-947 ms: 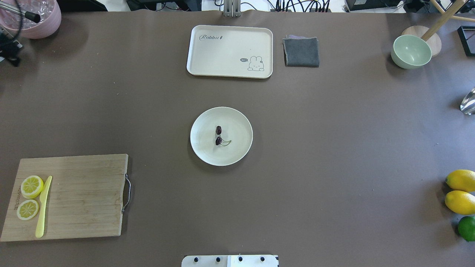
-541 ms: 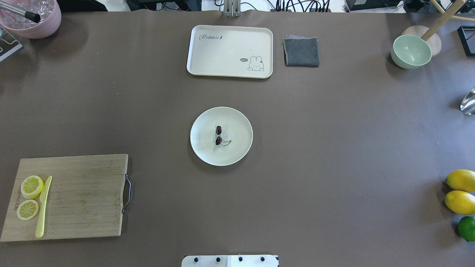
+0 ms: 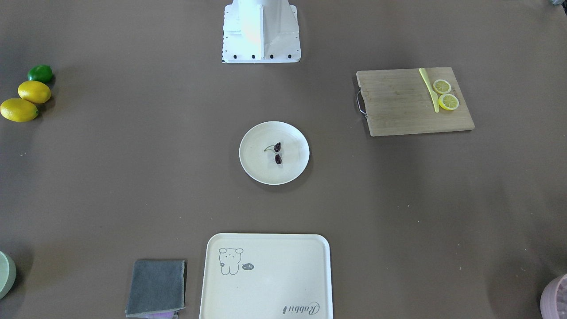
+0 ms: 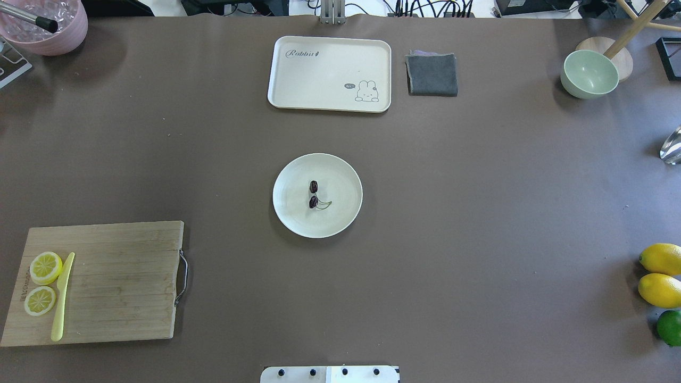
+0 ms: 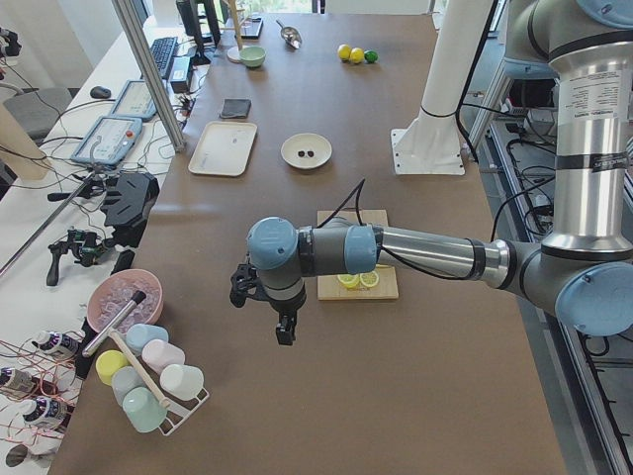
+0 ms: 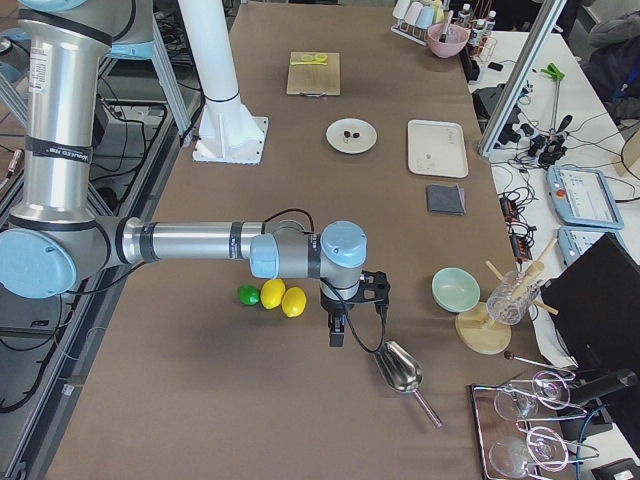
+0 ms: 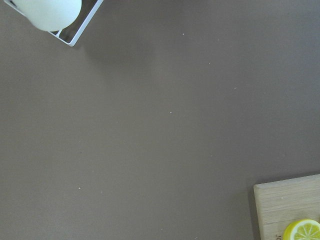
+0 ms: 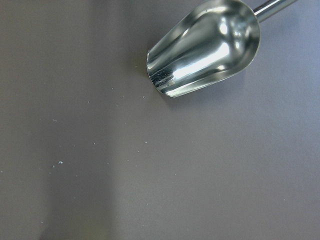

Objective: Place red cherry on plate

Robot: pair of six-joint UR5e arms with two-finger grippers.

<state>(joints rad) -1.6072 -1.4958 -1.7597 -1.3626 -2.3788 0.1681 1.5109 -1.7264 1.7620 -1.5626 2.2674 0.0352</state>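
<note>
Both hands hang over the far ends of the tabletop (image 4: 479, 213). The left hand (image 5: 284, 332) is past the cutting board (image 5: 356, 282), and the right hand (image 6: 337, 330) is between the lemons (image 6: 283, 298) and a metal scoop (image 6: 400, 366). Each shows only in a side view, so it cannot be told whether its fingers are apart or together.

The red cherry (image 4: 314, 194) lies on the plate (image 4: 298, 221), near its centre, in the middle of the tabletop. Its two dark fruits line up one beyond the other along the line from the robot's base to the tray (image 4: 330, 69). The thin green stem curls out from the nearer fruit toward the robot's right.

The tray reads "Rabbit" in script at one corner and has a small "hi~" bubble beside a rabbit drawing. A mark along the cutting board's edge is too small to read.

The cherry sits between the two hands, well apart from both, with the left hand off to its left and the right hand off to its right.
</note>
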